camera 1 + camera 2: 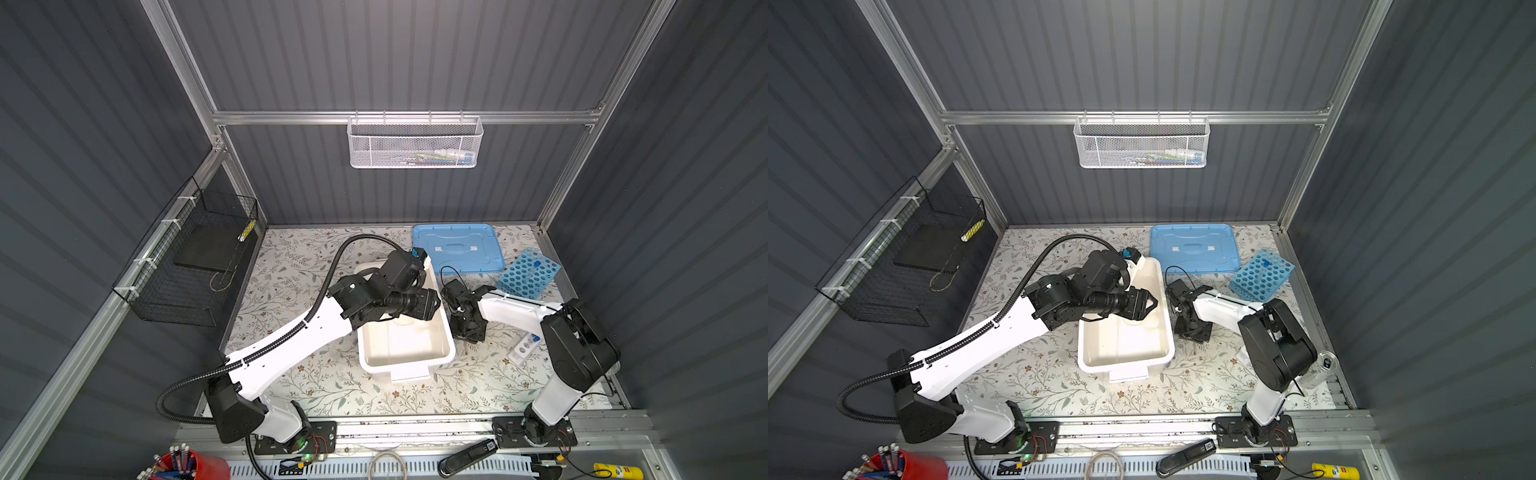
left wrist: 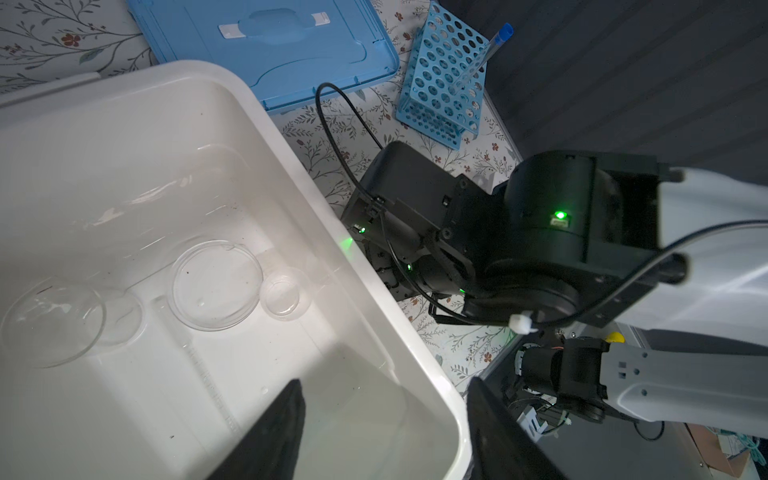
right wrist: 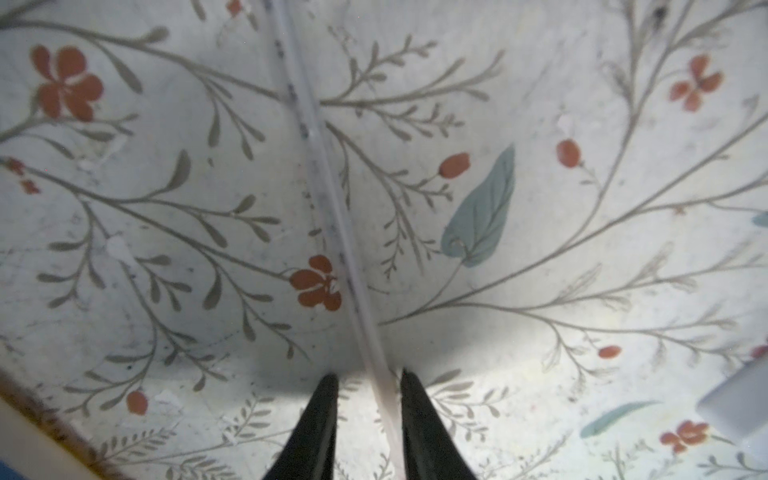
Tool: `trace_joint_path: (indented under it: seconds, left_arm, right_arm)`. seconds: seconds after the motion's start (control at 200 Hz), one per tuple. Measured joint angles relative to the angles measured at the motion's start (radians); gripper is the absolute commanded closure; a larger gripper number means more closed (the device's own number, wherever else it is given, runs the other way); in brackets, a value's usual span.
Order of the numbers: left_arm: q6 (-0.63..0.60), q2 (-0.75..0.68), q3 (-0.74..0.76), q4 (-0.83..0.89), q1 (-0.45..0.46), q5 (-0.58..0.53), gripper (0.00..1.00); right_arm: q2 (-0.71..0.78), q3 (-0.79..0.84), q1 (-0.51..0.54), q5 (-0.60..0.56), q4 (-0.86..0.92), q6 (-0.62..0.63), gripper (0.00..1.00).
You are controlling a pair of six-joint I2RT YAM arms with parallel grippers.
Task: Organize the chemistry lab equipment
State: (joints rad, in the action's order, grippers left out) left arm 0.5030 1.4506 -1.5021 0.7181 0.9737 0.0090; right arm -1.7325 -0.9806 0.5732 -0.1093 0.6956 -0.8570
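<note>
A thin glass rod lies on the floral table and runs between the fingers of my right gripper. That gripper points down at the table just right of the tub, open, and the rod rests against one finger. My left gripper is open above the white tub's corner, its jaws on either side of the tub's wall. Clear glass dishes lie inside the tub. The sky-blue rack at the back right holds one blue-capped test tube. A small white tube rack sits beside the right arm.
The blue lid lies flat behind the tub. A black wire basket hangs on the left wall and a white mesh basket on the back rail. A red cup of pens stands at the front left.
</note>
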Motion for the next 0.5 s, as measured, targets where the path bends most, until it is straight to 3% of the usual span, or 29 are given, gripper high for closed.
trace_joint_path:
  seconds: [0.5]
  left_arm:
    - [-0.007, -0.006, 0.021, -0.009, 0.0, -0.001, 0.36]
  right_arm:
    - [-0.034, -0.042, -0.004, 0.013, 0.031, 0.069, 0.8]
